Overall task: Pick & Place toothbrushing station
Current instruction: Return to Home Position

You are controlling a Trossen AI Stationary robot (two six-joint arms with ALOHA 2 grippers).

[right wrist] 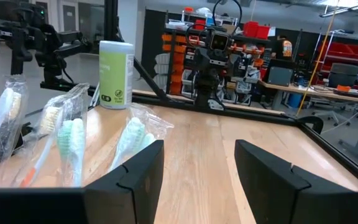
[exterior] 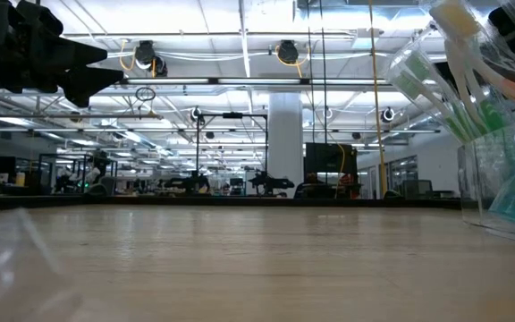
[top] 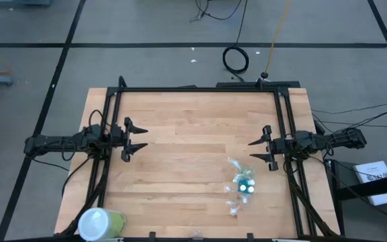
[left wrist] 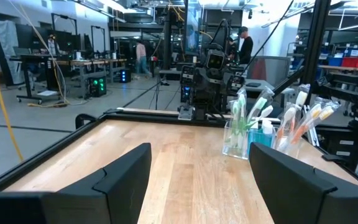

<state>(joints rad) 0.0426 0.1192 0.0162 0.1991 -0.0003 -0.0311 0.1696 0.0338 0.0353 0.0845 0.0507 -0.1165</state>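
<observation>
The toothbrushing station [top: 242,188] stands upright on the wooden table, near the front right: a small clear holder [left wrist: 246,138] with several wrapped toothbrushes [right wrist: 73,146] in white, green and orange, and teal tubes [left wrist: 265,134]. It looms at the right of the low view [exterior: 494,134]. My left gripper [top: 140,139] is open at the table's left side, held level above the wood. My right gripper [top: 255,149] is open at the right side, just behind the station and apart from it.
A large yellow-green container with a white top [top: 101,223] stands at the table's near left corner, also in the right wrist view [right wrist: 115,74]. A black frame [top: 200,89] runs along the table's far edge and sides. People stand in the room beyond.
</observation>
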